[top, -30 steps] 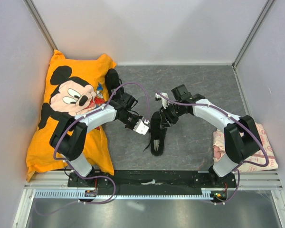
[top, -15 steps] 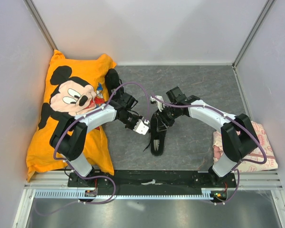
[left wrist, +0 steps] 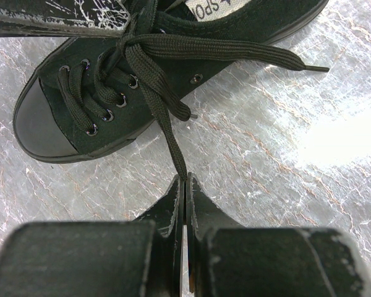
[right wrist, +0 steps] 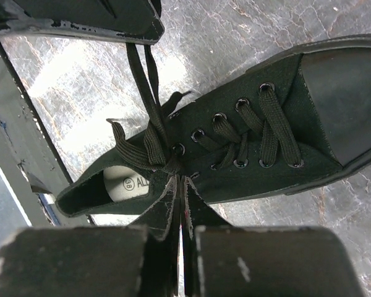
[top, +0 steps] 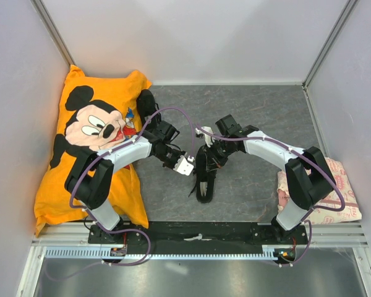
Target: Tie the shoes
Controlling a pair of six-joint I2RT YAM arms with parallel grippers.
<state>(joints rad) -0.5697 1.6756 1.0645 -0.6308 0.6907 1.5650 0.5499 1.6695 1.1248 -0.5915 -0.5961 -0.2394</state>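
1. Left jaws are pinched shut on a lace strand (left wrist: pixel 173 145), seen from the left wrist. The strand runs taut from the lace crossing on the shoe (left wrist: pixel 80 105) at 11 o'clock down to the closed tips at 6 o'clock. The other lace (left wrist: pixel 235 55) trails toward 3 o'clock, its end resting on the worktop (left wrist: pixel 284 154).
2. Right jaws are also closed, seen from the right wrist, with the tips meeting at the lace crossing (right wrist: pixel 161 154). Whether they trap lace or only canvas cannot be told. The toe cap (right wrist: pixel 340 86) sits at 3 o'clock and the pale insole label (right wrist: pixel 127 184) at 8 o'clock.
3. From above, the shoe (top: pixel 204 179) lies mid-worktop, toe toward 12 o'clock, between the two arm tips. The orange pillow (top: pixel 52 192) fills 9 o'clock, and a second dark shoe (top: pixel 147 102) rests against its edge at 11 o'clock.
4. No bow shows yet. The likely trouble is that the thin strand slips from the left jaws under a pull. Nothing pins the light shoe, so a pull may also drag it across the worktop. If the right jaws missed the lace, the crossing could loosen.
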